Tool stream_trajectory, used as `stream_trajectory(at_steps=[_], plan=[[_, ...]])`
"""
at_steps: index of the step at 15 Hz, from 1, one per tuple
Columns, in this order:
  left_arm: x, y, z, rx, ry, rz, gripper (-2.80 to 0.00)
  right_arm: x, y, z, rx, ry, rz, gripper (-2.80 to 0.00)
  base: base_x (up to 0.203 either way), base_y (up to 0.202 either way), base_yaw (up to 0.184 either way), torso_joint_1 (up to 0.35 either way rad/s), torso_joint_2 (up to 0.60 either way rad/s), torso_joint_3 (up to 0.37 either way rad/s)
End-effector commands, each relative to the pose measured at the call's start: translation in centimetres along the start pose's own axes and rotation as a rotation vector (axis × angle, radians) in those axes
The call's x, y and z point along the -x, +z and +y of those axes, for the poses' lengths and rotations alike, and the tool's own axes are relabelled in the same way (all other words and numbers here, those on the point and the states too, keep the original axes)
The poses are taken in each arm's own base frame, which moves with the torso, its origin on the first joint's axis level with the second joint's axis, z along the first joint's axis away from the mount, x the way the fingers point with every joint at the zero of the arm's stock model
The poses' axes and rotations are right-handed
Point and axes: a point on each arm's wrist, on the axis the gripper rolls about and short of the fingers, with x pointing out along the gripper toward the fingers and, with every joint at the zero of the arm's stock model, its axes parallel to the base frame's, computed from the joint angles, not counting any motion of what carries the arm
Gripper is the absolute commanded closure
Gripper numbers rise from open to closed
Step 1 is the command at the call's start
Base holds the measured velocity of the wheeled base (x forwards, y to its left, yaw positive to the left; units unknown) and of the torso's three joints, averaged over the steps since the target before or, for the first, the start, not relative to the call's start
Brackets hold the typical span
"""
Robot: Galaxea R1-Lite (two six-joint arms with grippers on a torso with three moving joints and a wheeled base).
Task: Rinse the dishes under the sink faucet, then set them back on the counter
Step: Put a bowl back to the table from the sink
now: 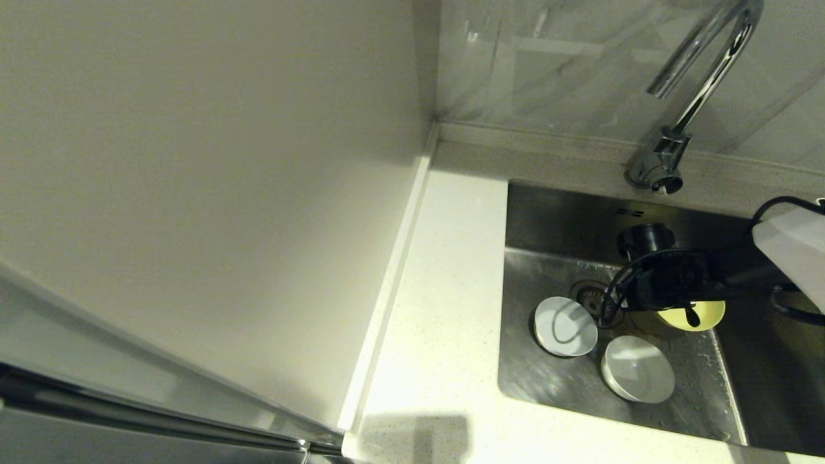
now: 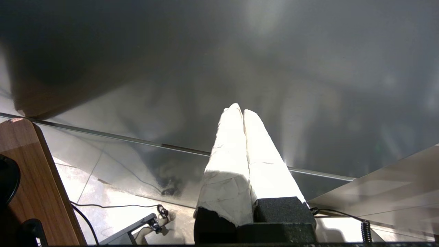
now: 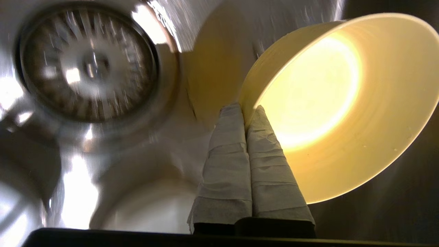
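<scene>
Right gripper (image 3: 244, 113): two tapered fingers wrapped in creased white tape, black foam blocks at base. Wrist housing black, looped black cable, white arm shell. Left gripper (image 2: 240, 111): same taped fingers.

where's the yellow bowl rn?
Head view: yellow bowl is in the sink, right of the drain, pinched at its rim by the right gripper.

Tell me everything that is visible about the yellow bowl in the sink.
The yellow bowl is small, round and shallow, smooth and glossy, empty, of a plain pale yellow inside. It is tilted in the sink, beside the round strainer drain. The right gripper is shut on its rim, one finger inside and one outside. In the head view the arm hides most of it.
</scene>
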Motion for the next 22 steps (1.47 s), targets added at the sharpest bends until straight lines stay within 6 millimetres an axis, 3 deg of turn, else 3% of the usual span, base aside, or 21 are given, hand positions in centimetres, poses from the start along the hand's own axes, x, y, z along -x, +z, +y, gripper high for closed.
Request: stream_trajectory(at_steps=[1, 4, 8, 10, 14, 18, 22], plan=[[0.0, -0.1, 0.0, 0.001, 0.0, 0.003, 0.0, 4.2, -0.3, -2.6, -0.062, 0.015, -0.019, 0.0, 0.0, 0.0, 0.0, 0.0, 0.0, 0.0], [0.0, -0.1, 0.0, 0.001, 0.0, 0.003, 0.0, 9.7, -1.2, -5.9, -0.172, 0.188, -0.052, 0.0, 0.0, 0.0, 0.0, 0.0, 0.0, 0.0], [0.0, -0.1, 0.0, 0.001, 0.0, 0.003, 0.0, 15.9, -2.3, -9.0, -0.37, 0.621, 0.035, 0.0, 0.0, 0.0, 0.0, 0.0, 0.0, 0.0], [0.0, -0.1, 0.0, 0.001, 0.0, 0.003, 0.0, 18.3, -1.4, -9.5, -0.549, 0.823, 0.124, 0.0, 0.0, 0.0, 0.0, 0.0, 0.0, 0.0], [0.0, -0.1, 0.0, 0.001, 0.0, 0.003, 0.0, 22.5, 2.4, -10.2, -0.91, 1.174, 0.355, 0.0, 0.0, 0.0, 0.0, 0.0, 0.0, 0.0], [0.0, -0.1, 0.0, 0.001, 0.0, 0.003, 0.0, 24.4, 5.7, -11.8, -1.213, 1.426, 0.59, 0.0, 0.0, 0.0, 0.0, 0.0, 0.0, 0.0], [0.0, -0.1, 0.0, 0.001, 0.0, 0.003, 0.0, 23.0, 6.9, -12.9, -1.422, 1.515, 0.821, 0.0, 0.0, 0.0, 0.0, 0.0, 0.0, 0.0]])
